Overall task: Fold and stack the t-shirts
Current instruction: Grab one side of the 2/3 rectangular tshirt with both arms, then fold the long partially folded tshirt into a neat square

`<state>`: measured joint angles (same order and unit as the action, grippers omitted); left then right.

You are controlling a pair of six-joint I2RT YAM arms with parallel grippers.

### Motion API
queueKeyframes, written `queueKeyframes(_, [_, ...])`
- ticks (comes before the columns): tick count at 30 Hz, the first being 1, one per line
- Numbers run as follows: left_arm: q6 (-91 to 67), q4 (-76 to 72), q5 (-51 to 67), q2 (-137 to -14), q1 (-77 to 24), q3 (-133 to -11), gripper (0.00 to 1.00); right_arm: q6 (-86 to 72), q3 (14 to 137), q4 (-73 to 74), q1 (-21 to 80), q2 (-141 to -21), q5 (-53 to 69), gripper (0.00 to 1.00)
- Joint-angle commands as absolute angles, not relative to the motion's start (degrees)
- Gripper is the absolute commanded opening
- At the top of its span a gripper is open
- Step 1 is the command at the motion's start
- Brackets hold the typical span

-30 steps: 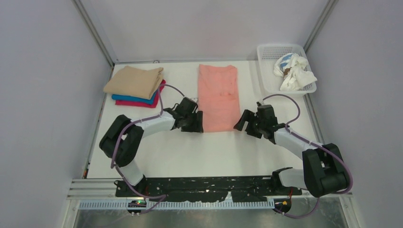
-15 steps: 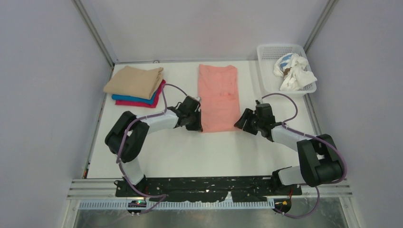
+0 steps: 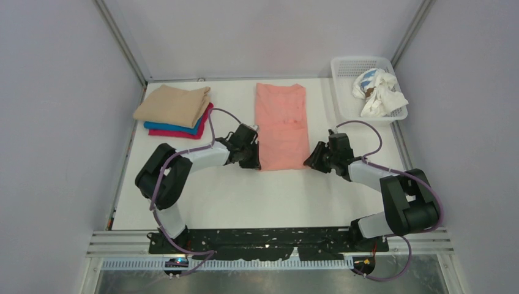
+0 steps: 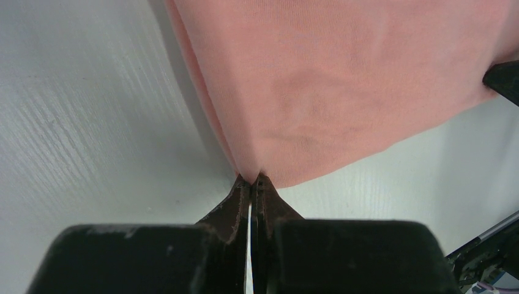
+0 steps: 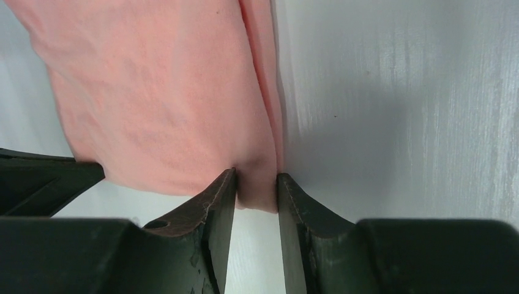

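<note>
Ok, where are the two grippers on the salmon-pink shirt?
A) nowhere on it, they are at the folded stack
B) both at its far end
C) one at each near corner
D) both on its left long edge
C: the left gripper is shut on one near corner of the salmon-pink shirt, and the right gripper has its jaws either side of the other near corner.

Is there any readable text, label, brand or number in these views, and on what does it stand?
None can be read.
The salmon-pink t-shirt has a faint darker mark near the chest, too small to read as text.
The folded stack and the basket show no lettering.
</note>
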<state>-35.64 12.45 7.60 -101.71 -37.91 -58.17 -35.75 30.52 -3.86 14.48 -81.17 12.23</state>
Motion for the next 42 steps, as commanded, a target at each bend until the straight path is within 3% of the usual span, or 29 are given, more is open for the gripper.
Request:
queueKeyframes(1, [-35.5, 11.4, 8.0, -100.3, -38.2, -57.4, 0.0, -34.8, 29.6, -1.3, 14.5, -79.8, 12.3, 0.38])
queueKeyframes(9, [-35.6, 11.4, 7.6, -99.4, -38.3, -56.2, 0.0, -33.9, 28.6, 1.8, 14.5, -77.3, 11.1, 0.31])
queueKeyframes(12, [-35.3, 11.5, 7.4, -99.0, -38.3, -56.1, 0.0, -33.4, 28.3, 1.5, 14.5, -76.9, 11.1, 0.19])
queueKeyframes(13, [-35.3, 11.5, 7.6, -98.9, -38.4, -56.1, 0.0, -33.3, 28.5, 1.5, 14.5, -77.0, 11.5, 0.09])
queueKeyframes(15, [-34.8, 12.5, 8.0, -97.9, -38.8, -55.8, 0.0, -33.2, 28.6, 0.8, 14.6, -76.3, 13.3, 0.06])
queueKeyframes(19, [-32.8, 15.7, 0.7, -90.8, -42.8, -52.4, 0.0, -30.6, 29.5, 6.4, 14.6, -69.9, 15.3, 0.06])
queueKeyframes(29, [-34.1, 28.8, -4.7, -66.9, -49.5, -46.6, 0.0, -19.5, 38.1, 41.4, 14.6, -53.7, 30.5, 0.06])
queueKeyframes(37, [-35.9, 31.6, -4.7, -52.3, -51.5, -43.2, 0.0, -23.0, 39.3, 40.4, 14.7, -45.3, 43.6, 0.06])
queueKeyframes(42, [-34.0, 27.6, -5.8, -46.0, -51.4, -40.6, 0.0, -25.3, 42.0, 40.7, 14.7, -42.7, 45.4, 0.06])
